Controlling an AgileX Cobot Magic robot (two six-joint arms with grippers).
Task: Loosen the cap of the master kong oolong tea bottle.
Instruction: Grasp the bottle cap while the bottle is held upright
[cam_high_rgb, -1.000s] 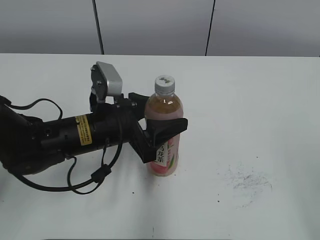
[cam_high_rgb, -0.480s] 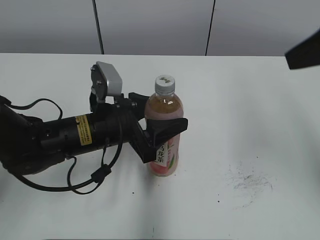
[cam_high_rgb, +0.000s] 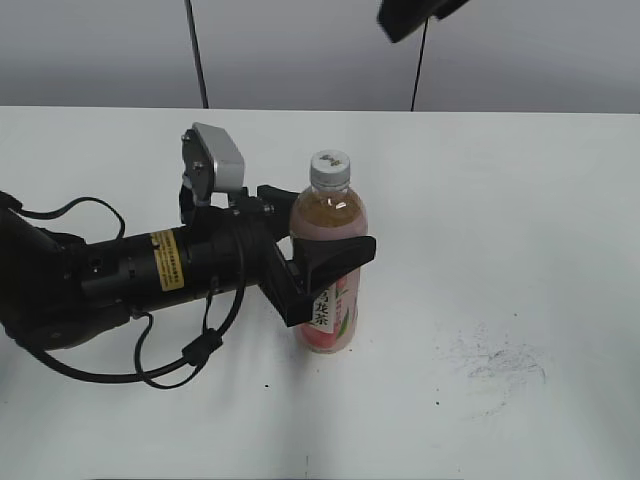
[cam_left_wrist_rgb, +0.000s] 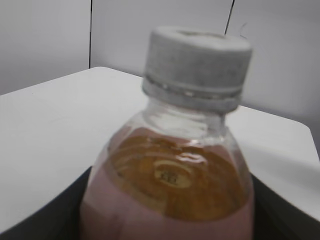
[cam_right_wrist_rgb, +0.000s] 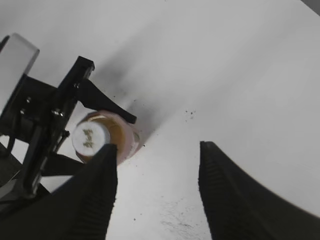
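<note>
bottle (cam_high_rgb: 328, 270) in left end effector (cam_high_rgb: 325, 265), right end effector (cam_right_wrist_rgb: 157, 192) open above

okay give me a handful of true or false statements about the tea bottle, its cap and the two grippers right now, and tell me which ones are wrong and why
1. The slim clear plastic bottle of amber tea with the pink label stands upright on the white table. True.
2. The left gripper is clamped around the bottle's body. True.
3. The small round white-grey ribbed cap lies on the table beside the bottle. False: it sits on the bottle's neck.
4. The right gripper is shut on the cap. False: its jaws are spread, above the scene and touching nothing.
5. The bottle is nearly empty. False: the tea reaches up to its shoulder.
</note>
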